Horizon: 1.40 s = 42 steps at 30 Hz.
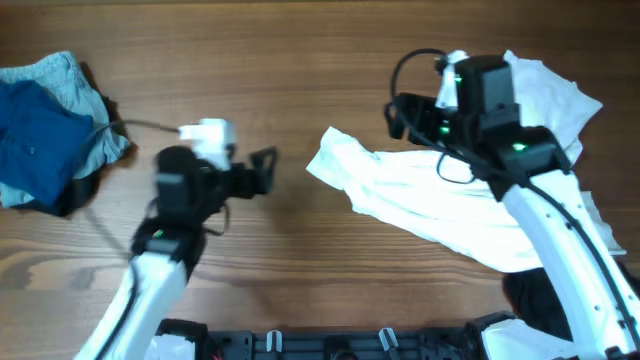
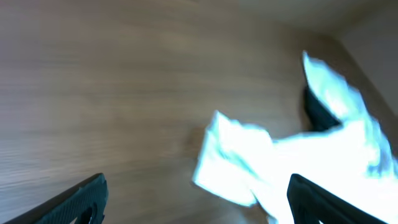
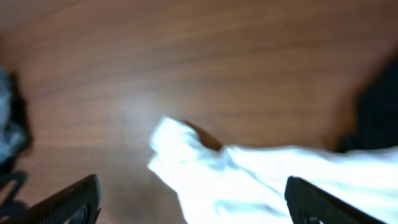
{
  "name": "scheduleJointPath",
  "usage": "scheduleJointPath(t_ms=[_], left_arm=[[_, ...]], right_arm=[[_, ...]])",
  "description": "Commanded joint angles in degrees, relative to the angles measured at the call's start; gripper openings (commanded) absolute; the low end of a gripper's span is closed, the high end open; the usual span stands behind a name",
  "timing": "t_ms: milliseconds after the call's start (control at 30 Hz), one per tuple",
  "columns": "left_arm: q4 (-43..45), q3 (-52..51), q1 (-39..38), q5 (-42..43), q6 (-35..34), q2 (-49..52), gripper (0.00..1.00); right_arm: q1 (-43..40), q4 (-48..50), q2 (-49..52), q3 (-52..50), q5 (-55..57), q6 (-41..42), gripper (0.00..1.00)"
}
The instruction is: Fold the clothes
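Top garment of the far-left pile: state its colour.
Plain navy blue; the navy garment shows best in the overhead view.

White shirt (image 1: 400,195), blue garments (image 1: 40,140) on table (image 1: 300,60)

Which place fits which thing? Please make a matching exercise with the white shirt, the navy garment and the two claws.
Things:
1. white shirt
2. navy garment
3. left claw
4. right claw

Places:
A. over the table, between the garments
B. at the left edge of the table
C. above the end of the white shirt
D. lying crumpled on the right side of the table

Pairs: 1-D, 2-B, 3-A, 4-C.
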Motion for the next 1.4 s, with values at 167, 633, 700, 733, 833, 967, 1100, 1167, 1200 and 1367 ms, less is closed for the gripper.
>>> scheduleJointPath(t_ms=[167,633,700,733,833,967,1100,1167,1200,1367], left_arm=[[30.77,0.46,-17.75,1.44,-18.27,33.27,0.94],[44.48,9.01,-20.65,-5.95,-19.98,44.33,0.04],[44.39,9.51,-18.51,-5.92,-19.98,42.23,0.04],[43.39,9.49,-16.83,-5.73,-20.0,40.22,0.04],[36.0,9.51,-8.44,-5.73,-19.89,29.88,0.04],[24.94,9.51,5.09,-5.77,-19.74,19.02,0.04],[18.16,9.51,14.38,-5.53,-19.76,18.27,0.17],[16.04,9.51,15.54,-3.56,-19.74,18.45,1.0],[13.46,9.49,15.52,-1.4,-19.76,18.45,1.0],[-10.01,9.49,9.66,11.85,-20.0,18.45,1.0]], right_arm=[[-2.36,-10.32,0.09,0.44,7.02,2.89,0.96],[-2.36,-13.68,0.09,0.44,10.32,4.39,0.88],[-2.73,-16.0,0.09,0.44,15.5,8.5,0.87],[-3.48,-16.92,0.09,0.44,16.59,9.14,0.87],[-7.45,-18.25,0.09,0.44,16.63,8.92,0.87],[-12.35,-18.88,0.81,0.44,16.7,0.42,0.84],[-14.47,-20.59,2.91,0.39,16.65,-0.28,0.85],[-14.47,-20.98,3.69,0.24,16.63,-0.92,0.85],[-14.47,-21.31,4.2,0.15,16.7,-1.97,0.85],[-14.58,-22.49,7.58,0.04,17.77,-2.19,0.85]])
